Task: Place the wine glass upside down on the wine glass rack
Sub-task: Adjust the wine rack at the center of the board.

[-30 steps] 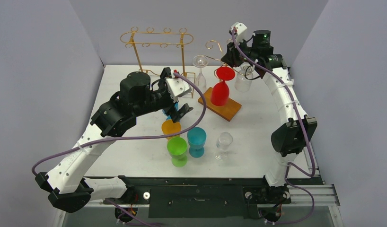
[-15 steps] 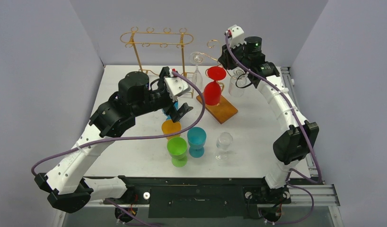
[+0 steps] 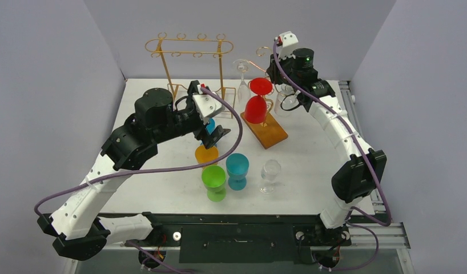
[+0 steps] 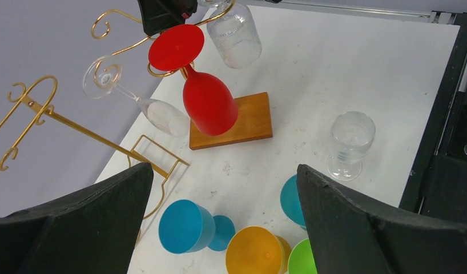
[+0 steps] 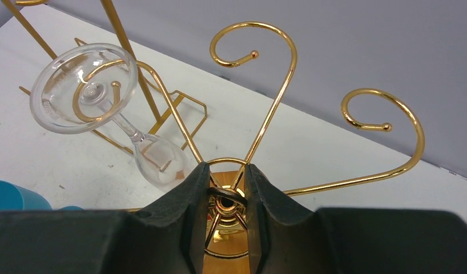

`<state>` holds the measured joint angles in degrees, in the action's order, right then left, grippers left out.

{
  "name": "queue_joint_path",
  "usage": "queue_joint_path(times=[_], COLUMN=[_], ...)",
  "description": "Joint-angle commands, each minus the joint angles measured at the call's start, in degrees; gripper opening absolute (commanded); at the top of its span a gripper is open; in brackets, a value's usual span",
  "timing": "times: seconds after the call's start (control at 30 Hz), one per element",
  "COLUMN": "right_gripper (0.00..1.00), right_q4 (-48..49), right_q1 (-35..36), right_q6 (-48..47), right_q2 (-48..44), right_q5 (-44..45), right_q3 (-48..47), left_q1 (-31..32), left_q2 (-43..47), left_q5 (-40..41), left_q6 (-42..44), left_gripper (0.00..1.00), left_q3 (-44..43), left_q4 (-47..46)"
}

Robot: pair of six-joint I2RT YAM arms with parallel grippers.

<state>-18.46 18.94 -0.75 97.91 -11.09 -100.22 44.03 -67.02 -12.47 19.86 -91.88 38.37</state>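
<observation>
White table (image 3: 322,160) — right gripper (image 5: 226,174) extended far back, pinching gold rack (image 5: 277,97).

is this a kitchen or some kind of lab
Likely a robot lab cell: plain grey walls box in a white table, a left arm and right arm sit bolted at its near edge.

Showed a white, scuffed table (image 3: 308,162) across mid-frame. Closed in by plain grey walls (image 3: 43,85) at left, top and right. Edged by a black rail (image 3: 248,235) along the bottom. Lit softly.
</observation>
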Motion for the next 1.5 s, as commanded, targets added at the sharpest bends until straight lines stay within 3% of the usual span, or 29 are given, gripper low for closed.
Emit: queue_joint_path(times=[0.0,0.23,0.57,0.7,0.9,1.13,1.47], right_gripper=[0.0,0.01,0.39,0.48,0.51,0.57,0.62], right_q4=[-3.8,-6.4,-9.7,-11.5,-17.8,-32.1,-35.1], right_q1=[0.0,0.8,2.1,0.9,-3.0,-4.3,-4.6], right_q6=[1.9,8.0,9.7,9.5,8.7,0.5,-4.1], right_q2=[-3.1,-3.8,-2.8,-2.1,1.6,10.5,12.6], right_q5=[7.5,10.9,8.2,4.8,-3.1,-7.4,-9.8], right_q3=[1.4,0.3,-4.9,-10.1,-19.5,-35.5,-36.8], left_q1=[-0.2,-0.2,-0.2,-0.2,-0.2,-0.2,-0.2], left_q2=[1.7,2.3,3.2,3.5,3.7,2.9,1.2], left_q5=[-1.0,-1.3,-1.2,-1.1,-0.9,-1.0,-0.9], left_q6=[-1.0,-1.0,-0.7,-0.5,-0.3,0.9,2.0], left_gripper=[0.95,0.95,0.95,0.95,0.95,0.95,0.95], left_q3=[-0.9,-0.7,-0.1,0.2,0.8,0.5,-0.9], left_q4=[-2.6,-2.4,-2.1,-1.9,-2.1,-1.5,-0.8])
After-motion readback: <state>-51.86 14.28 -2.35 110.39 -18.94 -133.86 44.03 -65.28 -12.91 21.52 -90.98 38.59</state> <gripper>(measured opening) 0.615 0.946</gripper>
